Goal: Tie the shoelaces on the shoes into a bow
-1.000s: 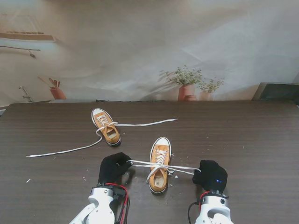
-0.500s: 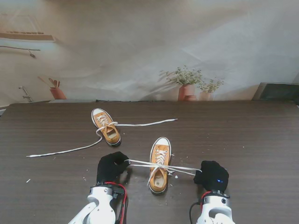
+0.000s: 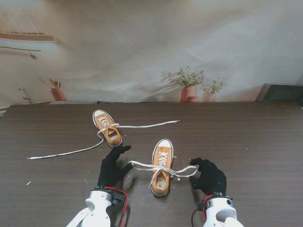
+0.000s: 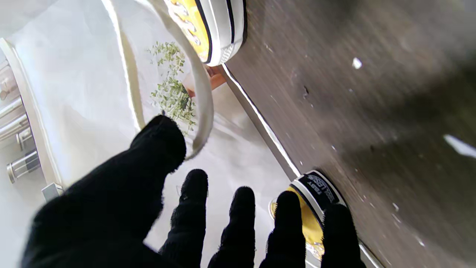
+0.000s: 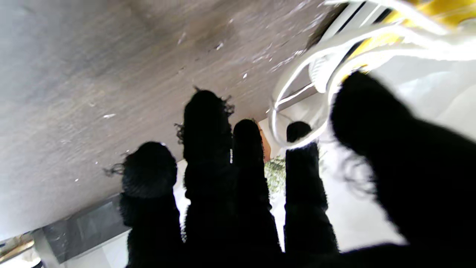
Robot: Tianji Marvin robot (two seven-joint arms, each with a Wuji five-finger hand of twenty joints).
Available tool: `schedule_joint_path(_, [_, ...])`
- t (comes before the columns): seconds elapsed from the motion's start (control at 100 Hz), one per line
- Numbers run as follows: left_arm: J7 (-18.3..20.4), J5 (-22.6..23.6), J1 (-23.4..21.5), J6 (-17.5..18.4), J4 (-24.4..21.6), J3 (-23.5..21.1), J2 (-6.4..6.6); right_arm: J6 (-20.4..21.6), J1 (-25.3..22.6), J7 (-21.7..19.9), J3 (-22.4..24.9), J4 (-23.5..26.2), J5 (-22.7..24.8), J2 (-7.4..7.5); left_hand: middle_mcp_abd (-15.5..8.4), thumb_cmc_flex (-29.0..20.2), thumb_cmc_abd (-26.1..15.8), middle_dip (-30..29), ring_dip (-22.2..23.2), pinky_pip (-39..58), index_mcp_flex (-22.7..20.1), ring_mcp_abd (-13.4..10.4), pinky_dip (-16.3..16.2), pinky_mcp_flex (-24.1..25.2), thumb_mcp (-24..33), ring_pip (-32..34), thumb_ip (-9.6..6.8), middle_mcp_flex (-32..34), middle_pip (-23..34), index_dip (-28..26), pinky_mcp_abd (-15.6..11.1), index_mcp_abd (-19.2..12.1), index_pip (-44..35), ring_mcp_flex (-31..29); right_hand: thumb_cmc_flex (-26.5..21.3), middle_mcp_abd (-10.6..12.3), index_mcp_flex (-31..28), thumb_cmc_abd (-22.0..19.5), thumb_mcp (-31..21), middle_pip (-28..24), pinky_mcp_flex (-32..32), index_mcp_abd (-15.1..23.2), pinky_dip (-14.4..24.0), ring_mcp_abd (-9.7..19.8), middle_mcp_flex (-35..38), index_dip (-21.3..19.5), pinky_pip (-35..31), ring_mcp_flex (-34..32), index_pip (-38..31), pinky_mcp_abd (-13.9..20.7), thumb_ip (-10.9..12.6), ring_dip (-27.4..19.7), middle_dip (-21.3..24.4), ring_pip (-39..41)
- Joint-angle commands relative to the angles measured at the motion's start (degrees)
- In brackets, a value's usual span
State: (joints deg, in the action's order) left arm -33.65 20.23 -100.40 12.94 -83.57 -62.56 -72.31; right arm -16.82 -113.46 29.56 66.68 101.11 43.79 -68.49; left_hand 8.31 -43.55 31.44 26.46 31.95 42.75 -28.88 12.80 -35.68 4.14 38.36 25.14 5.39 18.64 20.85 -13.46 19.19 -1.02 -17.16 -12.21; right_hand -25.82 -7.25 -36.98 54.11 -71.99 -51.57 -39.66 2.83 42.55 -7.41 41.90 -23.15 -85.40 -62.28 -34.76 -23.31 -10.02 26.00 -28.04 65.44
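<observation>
At the far left of the dark wood-grain table (image 3: pixel 265 142), a long white lace (image 3: pixel 66 152) trails loose from the farther yellow low-top sneaker (image 3: pixel 108 128); its second lace end (image 3: pixel 149 125) runs rightward toward the table centre; this shoe is untied. The heel patch of that sneaker shows in the left wrist view, black with white lettering, too blurred to read with certainty. The left hand (image 3: pixel 112 168), black-gloved, stands beside the nearer sneaker with fingers extended and spread; a white lace loop (image 3: pixel 142 165) reaches its thumb, and in the left wrist view the loop (image 4: pixel 202 93) hangs against the thumb tip; whether it is pinched cannot be told. The nearer yellow sneaker (image 3: pixel 162 166) lies between the two hands, toe pointing away from the robot; its laces stretch to both sides across the tongue. The right hand (image 3: pixel 208 176), also black-gloved, is partly open, fingers curved toward the thumb; a lace loop (image 5: pixel 297 111) encircles one fingertip in the right wrist view. Potted plants (image 3: pixel 189 85) stand behind the table.
</observation>
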Motion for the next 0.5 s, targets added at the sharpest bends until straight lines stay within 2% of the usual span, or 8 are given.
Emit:
schedule_joint_path(0.0, [1.9,-0.5,-1.1,1.0,-1.6,-1.0,0.54,1.3,-1.4,-2.8,0.9,0.9,0.3,1.47,-2.1,1.9,3.1,-2.5,-2.7,-5.5,2.8,-2.4,0.3,1.2,-2.2,-3.3,0.13,-4.2,-2.3,1.7,-4.5,0.7,2.1,2.7,4.9,2.0,4.6,5.6,1.0,-1.1,2.0,-1.9,1.3,2.4,-4.1,0.7,1.5,2.4,-0.5,2.4,-1.9,1.3,0.0,-1.4])
schedule_joint_path(0.06, [3.2,-1.3,-1.8,2.4,-2.2,-2.0,0.83,3.0,-1.5,-3.7,1.3,0.9,-0.1,1.67,-2.8,3.3,6.0,-4.0,-4.3,-11.6,4.5,-3.3,-0.3,1.3,-3.3,-6.8,0.87,-7.2,-4.6,3.2,-4.7,2.1,4.7,3.9,7.7,2.4,6.2,10.2,-0.5,-1.1,3.2,-3.0,1.7,2.5,-5.4,2.8,2.6,3.8,-1.4,2.5,-2.9,1.9,0.2,-2.1])
schedule_joint_path(0.12, [4.4,-1.0,-2.4,3.8,-2.5,-3.0,1.24,3.9,-1.6,-4.7,1.5,1.2,0.1,1.96,-3.4,4.7,7.8,-6.1,-5.8,-17.2,5.8,-4.2,-0.7,1.2,-3.1,-10.2,1.47,-8.2,-8.3,4.5,-4.9,4.0,6.9,4.7,10.4,2.6,7.9,11.1,-1.1,-0.8,4.1,-3.9,2.0,2.7,-6.8,4.2,3.2,4.9,-1.1,2.8,-3.4,2.1,0.3,-2.5])
schedule_joint_path(0.18, [7.7,-2.5,-3.4,5.3,-3.6,-4.4,1.82,4.3,-1.5,-4.8,1.3,1.2,0.6,2.08,-3.7,5.2,8.3,-7.3,-7.7,-23.1,7.2,-5.0,0.0,0.9,-3.4,-13.7,1.72,-9.1,-11.4,5.5,-5.1,4.4,8.8,5.8,12.6,2.6,10.2,9.3,-0.6,-0.7,4.6,-5.0,2.3,2.5,-7.4,5.5,3.6,5.5,-0.5,2.9,-3.7,2.3,0.3,-2.7])
schedule_joint_path(0.23, [12.2,-5.1,-4.7,6.2,-5.1,-5.8,2.59,4.6,-1.2,-4.2,1.0,1.0,0.4,1.96,-3.9,4.5,8.4,-8.4,-9.7,-28.8,8.9,-6.1,0.2,0.6,-4.4,-17.2,1.64,-10.2,-14.7,6.4,-5.7,4.6,10.3,7.3,13.0,2.4,11.6,7.7,0.3,-0.8,5.1,-5.9,2.7,2.1,-7.6,6.5,3.6,5.7,-0.3,2.6,-3.7,2.6,0.3,-2.5])
schedule_joint_path(0.26, [15.0,-6.4,-5.6,6.1,-6.2,-6.7,3.18,4.8,-1.0,-4.0,0.8,0.9,0.3,1.89,-3.9,3.6,8.0,-8.6,-10.7,-32.0,9.8,-6.3,-1.7,0.6,-5.4,-18.8,1.32,-11.0,-16.5,6.8,-6.1,5.2,11.0,8.1,13.0,2.2,12.4,7.1,0.5,-0.8,5.2,-6.5,2.9,1.9,-7.6,6.9,3.6,5.7,-0.1,2.4,-3.7,2.7,0.3,-2.5])
schedule_joint_path(0.35, [20.0,-7.8,-7.0,5.5,-8.1,-8.4,4.39,5.3,-0.7,-3.7,0.4,0.8,-0.1,1.82,-3.5,1.7,7.5,-8.6,-11.6,-33.1,11.3,-6.4,-2.3,1.6,-5.3,-21.2,0.91,-12.4,-18.9,7.0,-6.5,6.6,12.0,9.1,12.6,2.0,15.2,4.8,1.9,-0.7,5.6,-5.9,3.5,1.5,-7.7,8.5,3.6,6.0,0.5,2.2,-3.4,2.9,0.4,-2.5])
schedule_joint_path(0.49, [25.0,-10.0,-8.5,5.3,-10.0,-10.4,5.46,5.7,0.5,-3.4,-0.7,0.5,0.8,1.94,-3.4,-0.1,6.4,-8.7,-11.8,-33.5,11.2,-6.3,-2.1,1.8,-4.3,-22.3,0.4,-12.5,-19.6,6.8,-6.6,6.8,12.4,9.6,11.5,2.0,20.8,2.4,3.9,-0.4,6.1,-2.8,4.1,0.7,-6.8,10.6,3.8,6.2,0.9,1.7,-2.9,3.0,0.5,-2.5])
